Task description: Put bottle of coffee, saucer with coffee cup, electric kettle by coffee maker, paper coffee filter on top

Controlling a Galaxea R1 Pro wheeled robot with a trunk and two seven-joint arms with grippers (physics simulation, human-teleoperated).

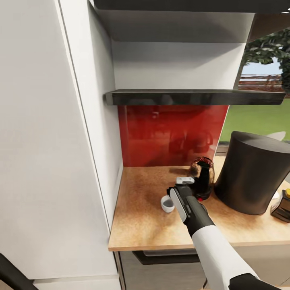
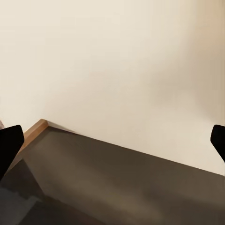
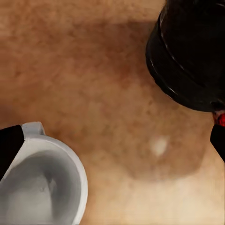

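Observation:
My right gripper [image 1: 182, 189] hangs open over the light wood countertop [image 1: 145, 225], between the small white coffee cup [image 1: 167, 204] and the dark glass electric kettle [image 1: 203, 177]. In the right wrist view the coffee cup [image 3: 42, 185] sits by one fingertip [image 3: 9, 147] and the kettle [image 3: 192, 51] stands off to the other side, with nothing held. The tall dark coffee maker [image 1: 251, 177] stands right of the kettle. The brown bottle of coffee [image 1: 283, 206] with its yellow cap is on the counter at the right edge. The dark kitchen shelf [image 1: 193, 97] above is bare. My left gripper [image 2: 112, 140] is open. Saucer and filter are not clearly visible.
A tall white cabinet side [image 1: 48, 141] walls off the counter's left end. A red backsplash [image 1: 169, 135] closes the back. A window with greenery [image 1: 262, 117] lies behind the coffee maker. The left wrist view faces a beige wall [image 2: 112, 61] and a dark floor [image 2: 103, 183].

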